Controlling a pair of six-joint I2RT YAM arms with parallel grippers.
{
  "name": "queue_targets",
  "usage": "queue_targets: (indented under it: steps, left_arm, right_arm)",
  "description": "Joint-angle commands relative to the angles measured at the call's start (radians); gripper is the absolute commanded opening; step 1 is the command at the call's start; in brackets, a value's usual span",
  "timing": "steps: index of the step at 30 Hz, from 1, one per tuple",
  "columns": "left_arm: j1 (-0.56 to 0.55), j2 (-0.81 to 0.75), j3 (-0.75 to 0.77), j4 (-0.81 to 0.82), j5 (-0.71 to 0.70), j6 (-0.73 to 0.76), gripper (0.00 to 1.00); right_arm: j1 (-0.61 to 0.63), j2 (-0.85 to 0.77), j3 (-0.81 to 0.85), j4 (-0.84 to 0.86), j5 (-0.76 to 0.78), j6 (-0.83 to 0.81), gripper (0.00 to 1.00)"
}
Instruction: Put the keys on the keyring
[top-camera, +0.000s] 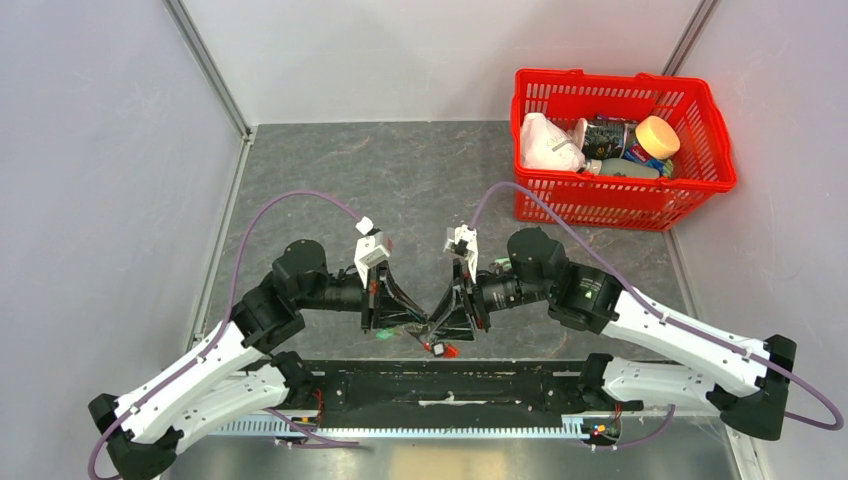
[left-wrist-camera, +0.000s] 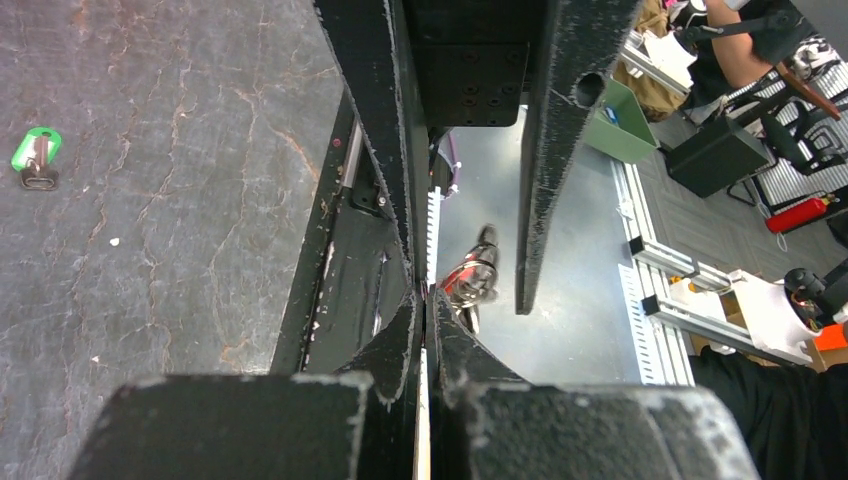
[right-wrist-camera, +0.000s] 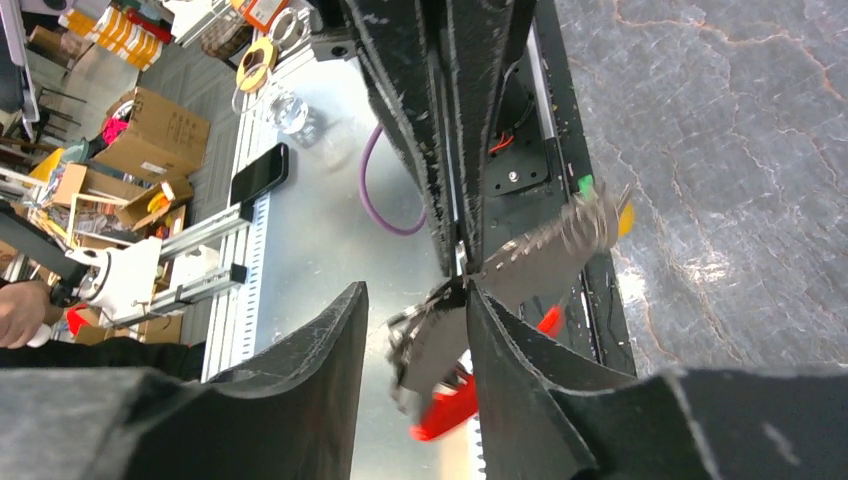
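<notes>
No text, label or number is legible, not even inside the red basket.

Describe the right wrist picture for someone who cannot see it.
A blurred bunch of keys sits between the open black fingers of the right gripper, with a red piece of the keyring below. The left gripper, fingers shut, reaches in from above; the grey table lies to the right.
</notes>
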Motion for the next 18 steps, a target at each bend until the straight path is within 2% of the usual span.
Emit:
queue_targets:
  steps: [1, 18]
  left_arm:
    - [0.007, -0.011, 0.010, 0.032, -0.039, 0.024, 0.02]
    - [0.008, -0.019, 0.007, 0.040, -0.029, 0.021, 0.02]
  right_arm:
    - [0.013, -0.033, -0.002, -0.015, -0.055, -0.005, 0.50]
    - [0.024, -0.010, 0.047, -0.025, 0.097, -0.003, 0.53]
